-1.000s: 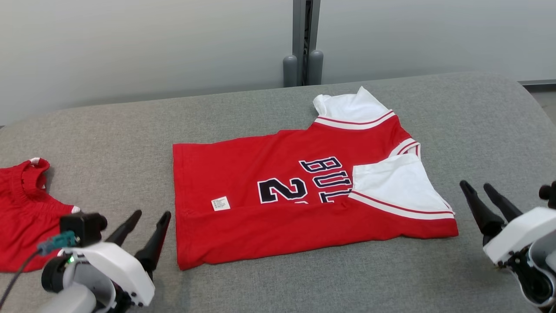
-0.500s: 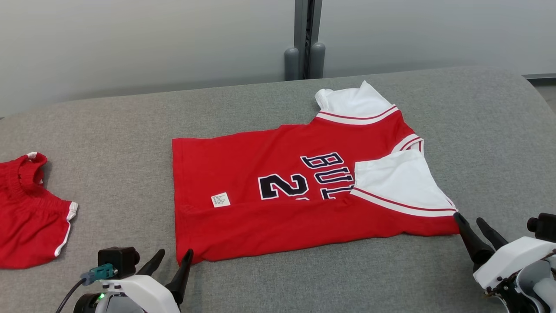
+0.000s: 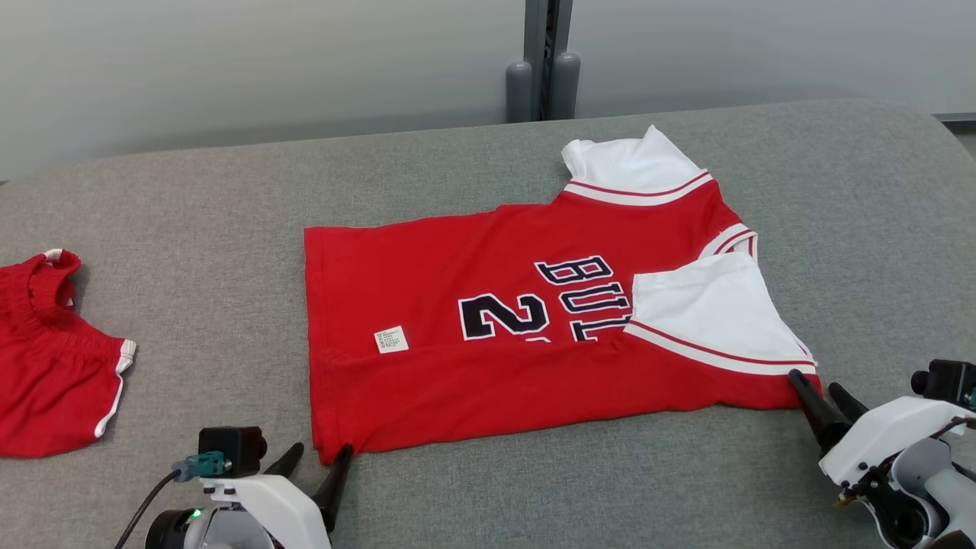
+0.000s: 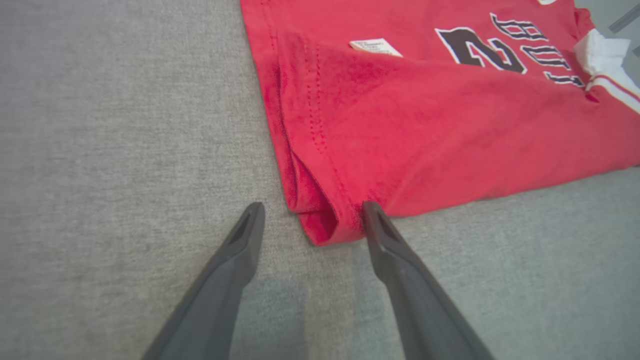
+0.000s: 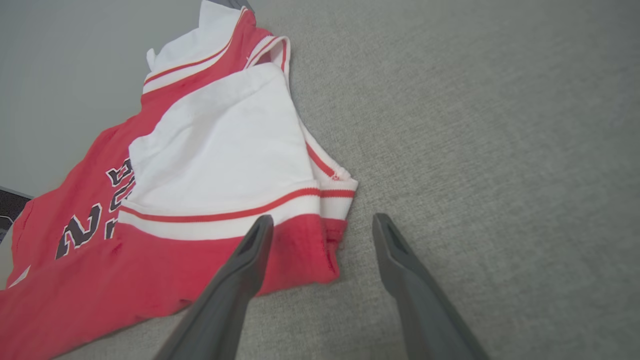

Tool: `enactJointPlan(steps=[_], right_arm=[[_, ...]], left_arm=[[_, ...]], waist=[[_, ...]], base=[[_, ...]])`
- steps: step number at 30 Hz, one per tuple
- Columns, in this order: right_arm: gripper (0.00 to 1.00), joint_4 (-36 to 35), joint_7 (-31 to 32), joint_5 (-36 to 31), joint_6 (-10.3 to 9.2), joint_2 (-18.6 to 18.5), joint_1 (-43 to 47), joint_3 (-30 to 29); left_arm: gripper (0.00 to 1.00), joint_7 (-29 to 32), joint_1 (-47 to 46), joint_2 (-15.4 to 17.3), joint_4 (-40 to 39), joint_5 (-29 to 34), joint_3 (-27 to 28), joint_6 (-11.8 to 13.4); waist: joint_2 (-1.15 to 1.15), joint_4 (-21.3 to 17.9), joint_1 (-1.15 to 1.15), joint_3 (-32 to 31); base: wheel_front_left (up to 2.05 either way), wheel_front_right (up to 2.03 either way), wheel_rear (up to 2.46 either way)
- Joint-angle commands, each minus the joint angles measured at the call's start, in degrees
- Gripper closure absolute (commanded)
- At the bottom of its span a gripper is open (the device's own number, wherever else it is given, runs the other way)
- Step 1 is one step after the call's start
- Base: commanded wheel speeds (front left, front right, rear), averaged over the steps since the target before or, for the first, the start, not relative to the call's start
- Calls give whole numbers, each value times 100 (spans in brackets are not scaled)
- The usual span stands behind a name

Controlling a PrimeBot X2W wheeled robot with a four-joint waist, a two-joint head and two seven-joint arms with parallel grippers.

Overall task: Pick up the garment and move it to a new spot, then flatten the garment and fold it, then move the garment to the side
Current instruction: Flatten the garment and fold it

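Note:
A red jersey [image 3: 534, 335] with white sleeves and dark lettering lies flat on the grey cushion, its near edge folded over. My left gripper [image 3: 322, 454] is open at the jersey's near left corner. In the left wrist view that corner [image 4: 325, 225] sits between the fingers of the left gripper [image 4: 314, 207], touching the right one. My right gripper [image 3: 814, 383] is open at the near right corner. In the right wrist view the red hem corner [image 5: 320, 245] lies between the fingers of the right gripper [image 5: 323, 220], under the white sleeve [image 5: 215, 150].
Red shorts with white trim [image 3: 53, 366] lie at the far left of the grey padded surface [image 3: 191, 229]. A pale wall with a grey post [image 3: 543, 69] stands behind. The cushion's rounded edge curves away at the right [image 3: 938, 130].
Both grippers have dropped back toward me and closed in on the jersey's near corners, the left moving right and the right moving left. The head camera shifted slightly. The jersey has not moved.

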Motion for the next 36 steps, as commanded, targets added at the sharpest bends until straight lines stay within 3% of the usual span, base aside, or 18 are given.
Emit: enactJointPlan(steps=[1, 9, 10, 11, 12, 13, 16, 27, 36], right_arm=[[0, 103, 94, 38, 4, 39, -99, -52], [0, 178, 457, 94, 4, 204, -142, -23], [58, 110, 519, 116, 4, 210, -119, -16], [74, 84, 533, 114, 4, 212, -108, -18], [94, 66, 535, 115, 4, 208, -97, -26], [100, 53, 537, 113, 4, 201, -85, -31], [100, 6, 498, 86, 3, 191, -54, -31], [100, -135, 404, 83, 3, 110, -10, -113], [100, -671, 761, 321, 4, -178, 219, -148]], left_arm=[[0, 53, -172, -28, 97, 3, -32, -47], [0, 240, -262, -194, 354, -2, -149, -192], [0, 299, -274, -231, 372, -34, -183, -255], [0, 305, -280, -243, 372, -50, -176, -272], [8, 302, -287, -246, 380, -48, -169, -291], [28, 298, -293, -248, 389, -45, -168, -300], [100, 289, -289, -260, 407, -58, -175, -328], [100, 270, -298, -180, 334, -103, -106, -391], [100, 324, -175, 37, -9, -190, -47, -287]], waist=[[0, 26, 0, 56], [0, 61, 0, 149], [0, 60, 0, 152], [0, 61, 0, 148], [0, 62, 0, 141], [0, 63, 0, 132], [0, 58, 0, 92], [0, 73, 0, -5], [0, 90, 0, -124]], base=[[0, 0, 0], [0, 0, 0], [0, 0, 0], [0, 0, 0], [0, 0, 0], [0, 0, 0], [0, 0, 0], [0, 0, 0], [0, 0, 0]])
